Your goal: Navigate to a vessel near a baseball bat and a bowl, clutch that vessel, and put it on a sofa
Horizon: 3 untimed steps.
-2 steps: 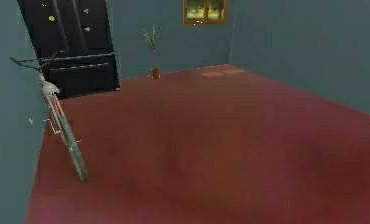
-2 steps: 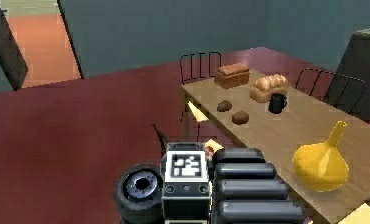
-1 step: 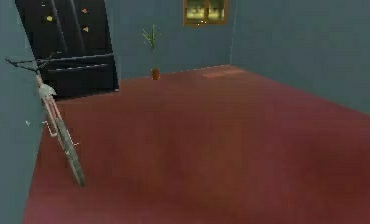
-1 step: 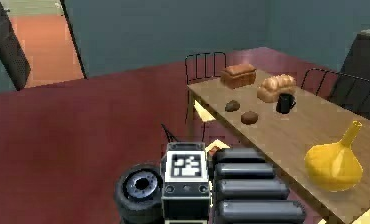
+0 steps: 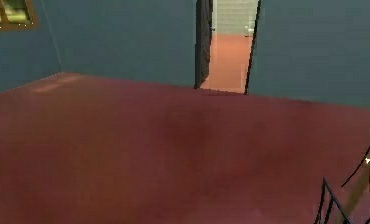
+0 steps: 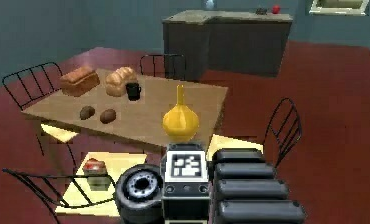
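The vase (image 6: 179,115) is held in the pincer at the end of the arm, in front of the desk and close to its right-hand corner in the arm side view. It's well apart from the two loaves (image 6: 79,80) and the dark mug (image 6: 133,91) up at the far left end.

It's yellow and glossy, with a fat round belly and a thin tall neck. My guess is glazed ceramic or glass: stiff, fairly light, slippery, and likely to break if it falls. The neck looks like the tempting handle, but I reckon it's a poor one, since the heavier belly would swing under it. To pick up a vase like this, I'd go for the spot where the neck widens into the shoulder, or low around the belly if it fits, and lift straight up before pulling back.

On the pincer (image 6: 143,190), I see a dark round body just left of the white marker (image 6: 185,165) at the end of the arm (image 6: 248,190). I can't pick out the fingers, so I can't tell whether it's wide or narrow, but it holds the vase.

Other murky bits:
- The marker sits right under the vase's foot, so I can't tell how the base meets the pincer.
- Two brown lumps (image 6: 108,116) mid-desk are too small to name.
- A small box (image 6: 96,170) sits on the pale yellow seat of the chair at the near left, and I can't say what it is.
- In the forward view a chair (image 5: 348,195) is cut off at the bottom right corner.
- The doorway (image 5: 228,45) gives just a strip of the next room.
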### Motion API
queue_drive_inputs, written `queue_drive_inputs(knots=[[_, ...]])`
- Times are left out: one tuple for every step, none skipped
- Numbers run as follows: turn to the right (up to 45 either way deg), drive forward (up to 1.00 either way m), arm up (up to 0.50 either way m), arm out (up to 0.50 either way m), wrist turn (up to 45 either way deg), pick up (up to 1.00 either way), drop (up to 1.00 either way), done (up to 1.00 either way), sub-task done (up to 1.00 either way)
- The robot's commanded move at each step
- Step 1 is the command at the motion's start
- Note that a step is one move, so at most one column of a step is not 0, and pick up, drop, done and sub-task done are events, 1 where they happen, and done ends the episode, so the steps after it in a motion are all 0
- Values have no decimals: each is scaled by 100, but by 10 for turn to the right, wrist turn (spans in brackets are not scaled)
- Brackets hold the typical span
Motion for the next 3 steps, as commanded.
queue_drive_inputs(knots=[[150,0,0,0,0,0,0,0,0],[0,95,0,0,0,0,0,0,0],[-60,0,0,0,0,0,0,0,0]])
